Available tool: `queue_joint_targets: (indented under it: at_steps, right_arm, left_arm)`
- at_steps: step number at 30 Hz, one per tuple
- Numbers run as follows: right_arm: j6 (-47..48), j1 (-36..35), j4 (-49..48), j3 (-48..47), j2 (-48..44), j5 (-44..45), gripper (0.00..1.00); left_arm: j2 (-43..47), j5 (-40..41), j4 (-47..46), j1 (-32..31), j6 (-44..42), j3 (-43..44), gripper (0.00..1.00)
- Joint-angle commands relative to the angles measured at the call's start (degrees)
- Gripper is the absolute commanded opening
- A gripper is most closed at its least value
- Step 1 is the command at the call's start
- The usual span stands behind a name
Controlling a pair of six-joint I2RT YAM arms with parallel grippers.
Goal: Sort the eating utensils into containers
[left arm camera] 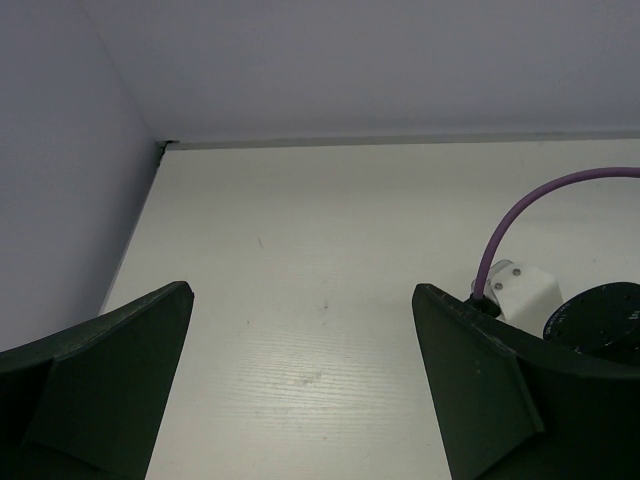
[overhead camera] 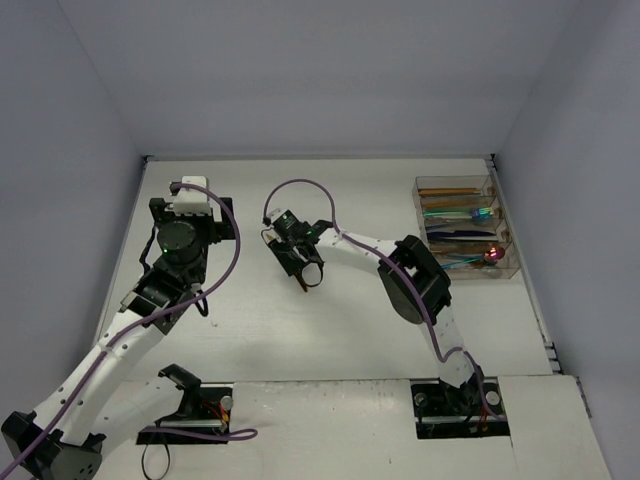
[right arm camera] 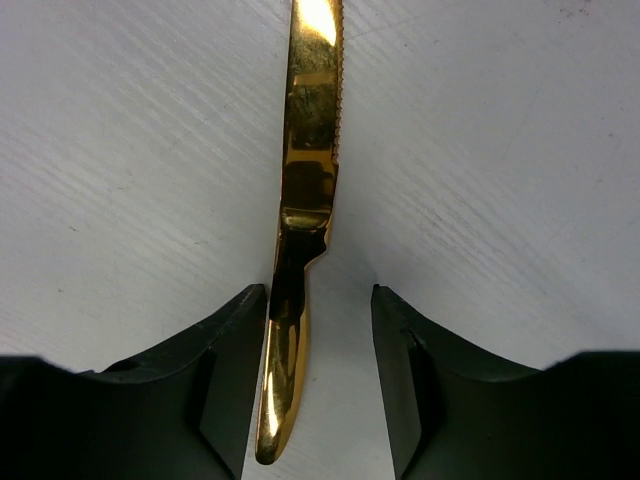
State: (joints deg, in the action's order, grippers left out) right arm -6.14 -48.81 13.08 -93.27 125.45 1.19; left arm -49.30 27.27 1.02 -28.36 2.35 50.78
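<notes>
- Step in hand: picking up a gold knife [right arm camera: 305, 150] from the counter [overhead camera: 350, 200], well to the left of the containers [overhead camera: 452, 180] and about level with their near end.
- The right hand [right arm camera: 318, 292] is down at the counter with its fingers standing apart on either side of the knife's handle. The left finger [right arm camera: 235, 350] sits right against the handle and the right one is a little clear of it, so nothing is gripped yet.
- The knife lies flat, its blade pointing away from the wrist camera and its serrated edge on the right. The handle's tip reaches in between the fingers.
- The left hand [left arm camera: 300, 300] is wide open and empty, held over bare counter far to the left of the containers. It appears to have no part in this step.
- The containers already hold several utensils [overhead camera: 465, 235], with gold pieces in the far tray and a magenta spoon in the nearest one. No other loose piece shows on the counter, so this may be the last one, though the arms could be hiding others.
- Next move, as I judge it: press the fingers onto the handle, lift without letting the thin metal slip or pivot, and carry it right to the containers. The far tray looks the likely match, and the knife should be turned to lie along it.
</notes>
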Motion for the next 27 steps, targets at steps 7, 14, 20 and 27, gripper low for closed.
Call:
queue_joint_targets:
  at_steps: [7, 14, 20, 27]
  right_arm:
    - [0.25, -0.95, 3.19, 1.52, -1.27, 2.32, 0.21]
    - [-0.41, -0.96, 4.3, 11.91, -6.33, 0.42, 0.02]
    - [-3.04, -1.06, 9.46, 20.44, -13.59, 0.03, 0.02]
    - [-5.9, -1.45, 14.44, 24.03, -17.59, -0.66, 0.23]
  left_arm:
    - [0.34, 0.16, -3.14, 0.41, -0.13, 2.65, 0.9]
    - [0.15, 0.04, -3.19, 0.41, 0.02, 2.63, 0.9]
    - [-0.18, -0.27, -3.13, 0.41, 0.33, 2.65, 0.9]
    - [-0.64, -0.8, -3.04, 0.41, 0.74, 2.66, 0.9]
